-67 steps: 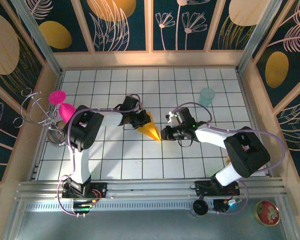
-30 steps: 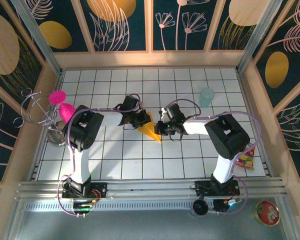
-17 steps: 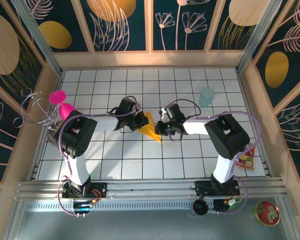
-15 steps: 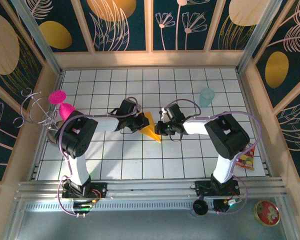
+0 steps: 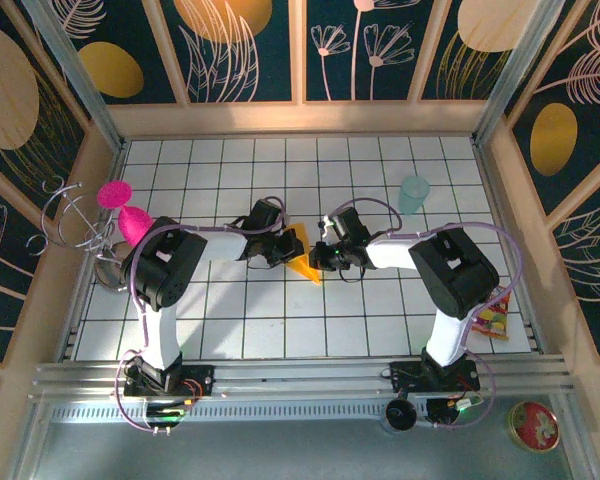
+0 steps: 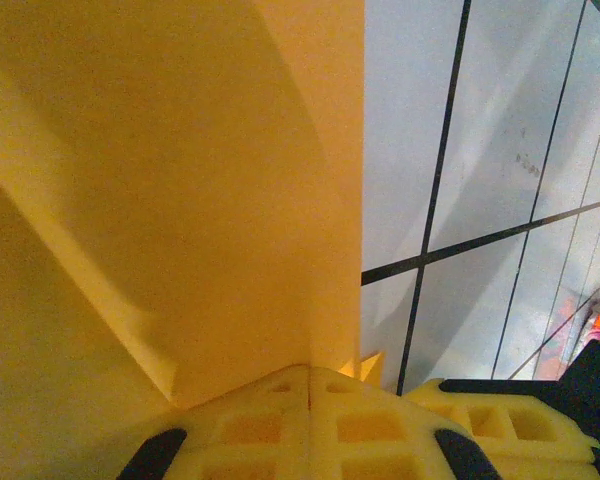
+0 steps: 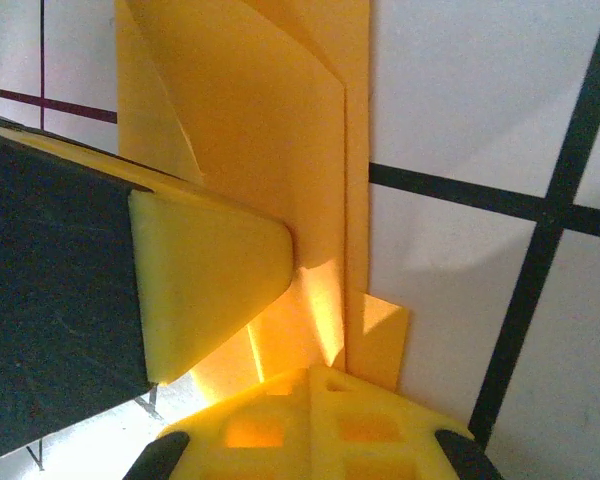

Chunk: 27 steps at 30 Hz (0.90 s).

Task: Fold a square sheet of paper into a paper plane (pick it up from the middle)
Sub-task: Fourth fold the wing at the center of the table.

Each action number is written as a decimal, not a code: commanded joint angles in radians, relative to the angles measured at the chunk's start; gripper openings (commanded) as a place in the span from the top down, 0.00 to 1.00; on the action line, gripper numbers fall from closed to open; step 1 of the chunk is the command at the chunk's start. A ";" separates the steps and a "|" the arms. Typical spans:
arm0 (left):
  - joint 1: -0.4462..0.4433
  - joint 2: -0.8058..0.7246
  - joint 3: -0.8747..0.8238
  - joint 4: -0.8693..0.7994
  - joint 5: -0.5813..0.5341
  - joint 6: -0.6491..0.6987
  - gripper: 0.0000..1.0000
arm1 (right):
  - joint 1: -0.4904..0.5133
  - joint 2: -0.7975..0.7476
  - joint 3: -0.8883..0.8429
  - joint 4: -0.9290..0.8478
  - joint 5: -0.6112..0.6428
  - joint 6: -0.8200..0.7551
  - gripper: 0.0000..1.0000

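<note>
near right: snack packet (image 5: pixel 490 318) on the table (image 5: pixel 230 320) | mid-table: we see the folded paper (image 5: pixel 305 265), tip toward the bases, between both grippers | left gripper (image 5: pixel 284 254) pinched tight on its left edge | right gripper (image 5: pixel 318 256) pinched tight on its right edge | far right: teal cup (image 5: pixel 414 190)

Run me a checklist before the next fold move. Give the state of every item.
1. Left gripper shut: ok.
2. Right gripper shut: ok.
3. Paper lying on the table between the two grippers: ok.
4. Paper pinched in the jaws rather than only pressed down: cannot tell.
5. Folded layers flush along the edge: not ok. In the right wrist view, a lower layer peeks out past the upper one.
6. Teal cup and snack packet clear of the paper: ok, both are well off to the right.
</note>
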 commanded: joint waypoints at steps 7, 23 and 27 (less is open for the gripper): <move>0.001 0.035 0.006 -0.092 -0.073 0.021 1.00 | 0.006 -0.081 0.011 0.047 -0.094 0.015 0.98; 0.001 0.044 0.010 -0.093 -0.067 0.017 1.00 | 0.019 0.031 -0.034 -0.031 -0.077 -0.023 1.00; 0.000 0.045 0.013 -0.107 -0.079 0.018 1.00 | 0.024 0.004 -0.054 -0.111 -0.056 -0.060 1.00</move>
